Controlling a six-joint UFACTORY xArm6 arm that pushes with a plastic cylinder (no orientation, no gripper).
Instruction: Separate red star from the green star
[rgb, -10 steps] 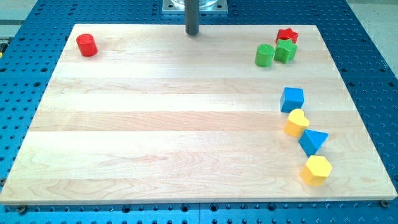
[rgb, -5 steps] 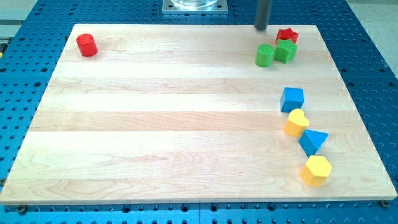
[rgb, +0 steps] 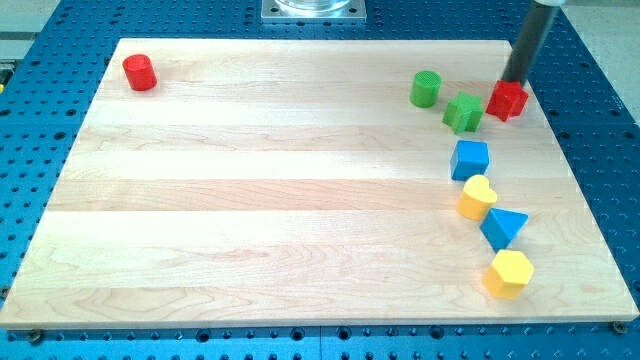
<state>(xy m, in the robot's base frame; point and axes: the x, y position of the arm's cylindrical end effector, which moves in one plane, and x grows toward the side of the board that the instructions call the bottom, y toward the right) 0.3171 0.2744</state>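
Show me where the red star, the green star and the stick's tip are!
red star (rgb: 507, 100), camera view, middle of its top face
green star (rgb: 463, 112), camera view, middle of its top face
my tip (rgb: 515, 81), camera view, the rod's very end, just above the red star

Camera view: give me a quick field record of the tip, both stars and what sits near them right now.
tip: my tip at the top edge of the red star block, apparently touching
red star: near the board's right edge
green star block: to the view's left of the red star, small gap between them
green cylinder block: up-left of the green star, apart
blue cube block: below the green star
wooden board: all blocks on it
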